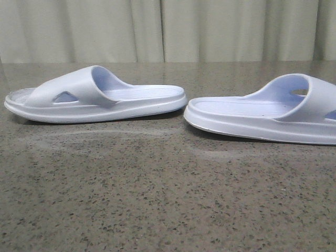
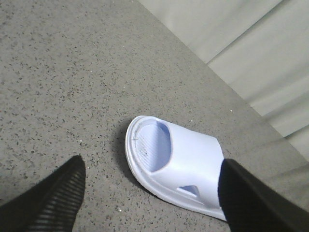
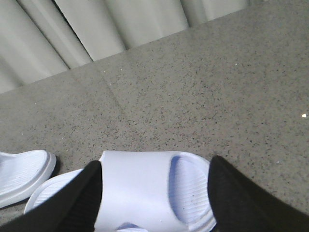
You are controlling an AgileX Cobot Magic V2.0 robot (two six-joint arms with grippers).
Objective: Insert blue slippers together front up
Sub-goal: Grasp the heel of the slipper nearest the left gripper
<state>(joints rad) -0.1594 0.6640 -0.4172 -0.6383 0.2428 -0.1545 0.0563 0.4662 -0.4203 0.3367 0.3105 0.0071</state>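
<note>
- Blue slippers, two of them, lie flat on their soles on the speckled grey table (image 1: 157,199), side-on to the front camera and heel to heel.
- Left slipper (image 1: 97,94) sits in the left half of the front view, its wide strap arched toward the left edge of the frame and a triangular cut-out showing in the strap's side. Its ribbed footbed runs to the right.
- Right slipper (image 1: 268,113) sits in the right half and runs off the right edge of the frame, strap at that end. Its heel lies near the other's heel, a narrow strip of table between them; they do not touch.
- Both look very pale, almost white.
- Left gripper (image 2: 149,198) hangs above the left slipper (image 2: 174,164), spread wide: one black finger (image 2: 53,198) shows in the lower left of the left wrist view, the other in the lower right, overlapping the strap end in the picture. Whether it touches I cannot tell.
- Right gripper (image 3: 154,198) is likewise spread wide over the right slipper (image 3: 145,188), the two dark fingers (image 3: 241,198) standing either side of the strap at the bottom of the right wrist view. It grips nothing.
- Left slipper's heel (image 3: 24,176) peeks in at the lower left of that same view.
- Pale pleated curtain (image 1: 168,29) closes off the back of the table.
</note>
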